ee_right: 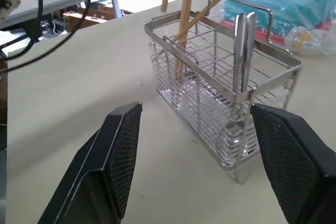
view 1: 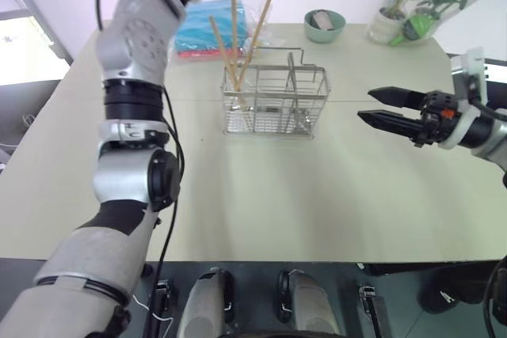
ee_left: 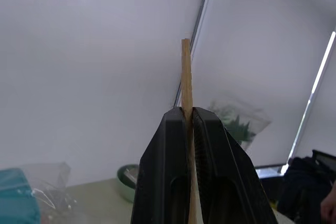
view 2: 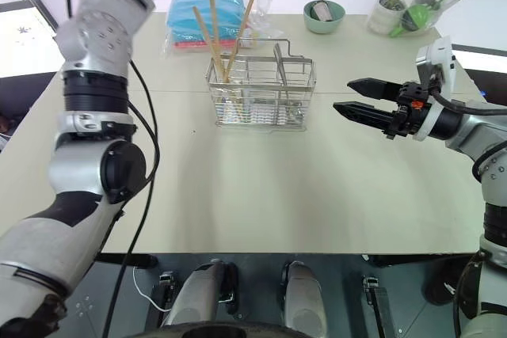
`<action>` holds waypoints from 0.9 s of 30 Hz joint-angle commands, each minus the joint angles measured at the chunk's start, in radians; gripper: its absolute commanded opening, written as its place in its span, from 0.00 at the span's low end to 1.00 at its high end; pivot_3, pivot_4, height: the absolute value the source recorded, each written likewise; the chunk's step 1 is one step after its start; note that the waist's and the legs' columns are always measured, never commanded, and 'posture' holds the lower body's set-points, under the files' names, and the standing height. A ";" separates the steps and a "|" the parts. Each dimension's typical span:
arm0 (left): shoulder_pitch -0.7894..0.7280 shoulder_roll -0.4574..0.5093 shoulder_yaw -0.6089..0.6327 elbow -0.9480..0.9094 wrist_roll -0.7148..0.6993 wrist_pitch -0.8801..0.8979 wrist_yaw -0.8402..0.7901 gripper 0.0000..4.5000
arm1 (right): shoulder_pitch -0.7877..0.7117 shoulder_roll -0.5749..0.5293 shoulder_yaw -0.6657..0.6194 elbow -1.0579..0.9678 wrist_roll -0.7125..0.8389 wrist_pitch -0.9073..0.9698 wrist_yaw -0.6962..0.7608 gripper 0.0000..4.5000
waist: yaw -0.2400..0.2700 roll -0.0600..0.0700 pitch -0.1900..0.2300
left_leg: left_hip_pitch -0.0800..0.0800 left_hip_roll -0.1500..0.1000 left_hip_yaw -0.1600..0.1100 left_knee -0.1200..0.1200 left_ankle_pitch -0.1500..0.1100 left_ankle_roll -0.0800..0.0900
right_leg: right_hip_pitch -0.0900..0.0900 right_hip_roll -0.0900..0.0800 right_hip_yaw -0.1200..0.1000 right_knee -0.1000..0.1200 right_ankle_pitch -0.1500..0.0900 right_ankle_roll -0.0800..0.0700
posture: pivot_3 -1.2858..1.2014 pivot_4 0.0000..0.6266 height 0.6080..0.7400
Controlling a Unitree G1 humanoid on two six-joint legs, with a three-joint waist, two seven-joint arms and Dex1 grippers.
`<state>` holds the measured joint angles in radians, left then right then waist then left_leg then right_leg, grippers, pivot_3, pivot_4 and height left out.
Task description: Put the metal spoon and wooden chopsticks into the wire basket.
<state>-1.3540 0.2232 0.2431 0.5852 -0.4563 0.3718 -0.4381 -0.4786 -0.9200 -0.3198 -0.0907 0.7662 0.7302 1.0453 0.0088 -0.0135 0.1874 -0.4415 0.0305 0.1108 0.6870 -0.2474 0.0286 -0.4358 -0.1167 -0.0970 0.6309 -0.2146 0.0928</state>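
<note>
Left claw [ee_left: 187,116] pinches 1 chopstick [view 1: 233,13] upright over the basket [view 1: 275,100], mid-worktop [view 1: 317,195]; right claw [view 1: 379,107] gapes empty; spoon [ee_right: 242,51] stands inside.

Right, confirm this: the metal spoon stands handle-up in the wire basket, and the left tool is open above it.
Not quite. The left tool is shut on a wooden chopstick, as the left wrist view shows. The rest holds: the metal spoon stands handle-up in the wire basket.
</note>
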 commanded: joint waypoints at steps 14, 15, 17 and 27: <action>0.113 -0.100 -0.026 -0.068 0.033 -0.142 0.008 0.80 | -0.002 -0.001 -0.066 -0.055 0.054 0.023 -0.054 0.75 | 0.004 0.000 0.000 | -0.001 0.001 -0.002 0.001 -0.002 0.003 | 0.000 -0.001 0.000 0.000 0.000 0.000 | 0.52 0.24 0.81; 0.121 -0.096 -0.019 -0.090 0.021 -0.125 0.016 0.90 | -0.005 0.001 -0.063 -0.053 0.054 0.022 -0.055 0.75 | 0.004 0.000 0.000 | -0.001 0.001 -0.002 0.001 -0.002 0.003 | 0.000 -0.001 0.000 0.000 0.000 0.000 | 0.52 0.24 0.81; 0.132 -0.083 -0.009 -0.135 0.004 -0.090 0.030 0.99 | -0.012 0.004 -0.056 -0.047 0.052 0.019 -0.057 0.75 | 0.003 0.000 0.000 | -0.001 0.001 -0.002 0.000 -0.002 0.003 | 0.000 -0.001 0.000 0.000 0.000 0.000 | 0.52 0.24 0.81; 0.144 0.290 -0.143 -0.403 0.013 0.222 -0.234 0.99 | -0.048 -0.007 -0.004 0.037 -0.005 -0.042 -0.005 0.75 | 0.003 0.001 0.000 | -0.001 0.001 -0.001 0.000 -0.001 0.001 | 0.000 0.000 0.000 0.000 0.000 0.000 | 0.52 0.24 0.81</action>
<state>-1.1992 0.4609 0.1392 0.2493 -0.4461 0.5577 -0.5792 -0.5064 -0.9093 -0.3147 -0.0565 0.7735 0.7207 1.0199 0.0113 -0.0130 0.1873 -0.4423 0.0315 0.1095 0.6872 -0.2480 0.0296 -0.4361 -0.1168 -0.0970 0.6309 -0.2147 0.0927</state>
